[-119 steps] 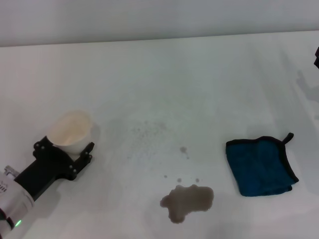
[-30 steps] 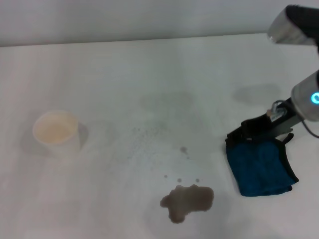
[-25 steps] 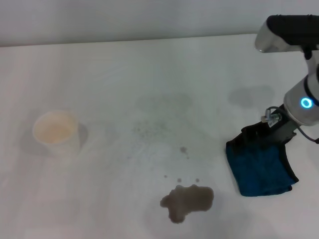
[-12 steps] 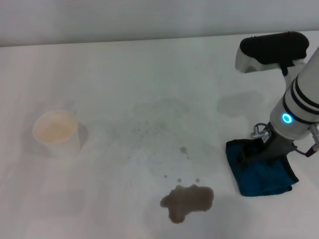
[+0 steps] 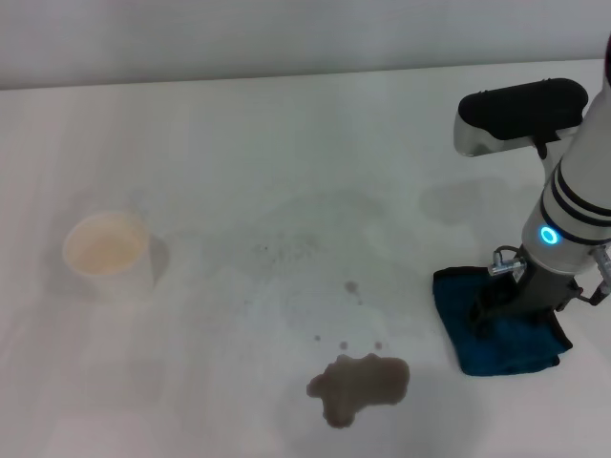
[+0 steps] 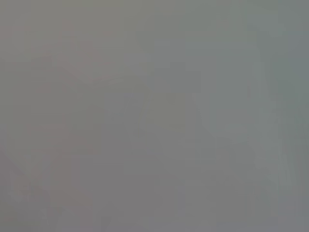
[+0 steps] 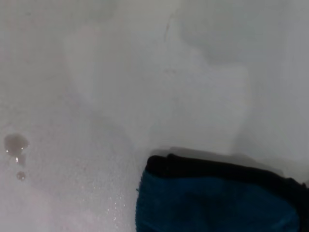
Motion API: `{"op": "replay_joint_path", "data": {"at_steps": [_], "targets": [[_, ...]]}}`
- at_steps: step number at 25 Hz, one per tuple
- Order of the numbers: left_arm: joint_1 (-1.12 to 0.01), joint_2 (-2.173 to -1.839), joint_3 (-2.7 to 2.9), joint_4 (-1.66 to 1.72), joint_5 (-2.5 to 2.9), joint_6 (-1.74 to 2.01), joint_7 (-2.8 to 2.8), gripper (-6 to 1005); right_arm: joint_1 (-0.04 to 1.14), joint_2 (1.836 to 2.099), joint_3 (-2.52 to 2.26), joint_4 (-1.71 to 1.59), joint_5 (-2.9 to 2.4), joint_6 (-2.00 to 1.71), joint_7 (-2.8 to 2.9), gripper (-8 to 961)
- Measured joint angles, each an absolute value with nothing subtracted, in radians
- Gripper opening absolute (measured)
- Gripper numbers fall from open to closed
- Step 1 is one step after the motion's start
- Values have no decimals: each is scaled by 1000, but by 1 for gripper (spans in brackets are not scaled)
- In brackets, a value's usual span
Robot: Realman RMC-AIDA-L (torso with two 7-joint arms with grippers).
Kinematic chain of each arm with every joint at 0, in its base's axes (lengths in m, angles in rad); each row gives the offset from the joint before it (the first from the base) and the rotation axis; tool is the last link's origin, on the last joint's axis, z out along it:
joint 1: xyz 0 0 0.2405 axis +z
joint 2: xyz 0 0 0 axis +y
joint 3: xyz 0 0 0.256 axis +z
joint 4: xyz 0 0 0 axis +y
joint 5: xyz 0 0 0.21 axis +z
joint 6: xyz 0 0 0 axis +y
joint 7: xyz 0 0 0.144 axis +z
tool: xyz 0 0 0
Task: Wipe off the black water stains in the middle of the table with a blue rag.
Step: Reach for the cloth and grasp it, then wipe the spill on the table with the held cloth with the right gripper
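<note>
Rag (image 5: 503, 329) and stain remain apart on the white desk (image 5: 286, 153), the folded blue cloth lying to the robot's right of the brownish puddle (image 5: 360, 385), with small droplets (image 5: 351, 287) just beyond the puddle. The right hand (image 5: 496, 310) is down on the rag's middle; whether it is spread or pinching the cloth cannot be told. The coming sweep would likely run leftward from rag to puddle. A paper cup (image 5: 108, 252) stands well left of the puddle. The left hand is out of sight.
</note>
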State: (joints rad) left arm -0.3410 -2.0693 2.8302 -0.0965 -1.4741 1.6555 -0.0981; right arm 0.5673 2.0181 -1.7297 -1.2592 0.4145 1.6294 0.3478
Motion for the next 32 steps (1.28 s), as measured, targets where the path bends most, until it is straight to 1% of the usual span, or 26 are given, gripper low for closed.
{"op": "replay_joint_path", "data": {"at_steps": [9, 22, 28, 32], "targets": [[-347, -2068, 2830, -98, -1499, 1649, -98, 880, 615, 2022, -1751, -1210, 421, 1626, 345, 689], [-342, -2069, 2830, -108, -1509, 1644, -98, 880, 631, 2024, -1797, -1214, 426, 1639, 355, 242], [-342, -2069, 2830, -110, -1509, 1640, -98, 880, 638, 2028, -1820, -1193, 427, 1621, 366, 74], [-342, -2069, 2830, -121, -1510, 1639, -98, 880, 635, 2028, -1835, -1197, 465, 1579, 366, 68]]}}
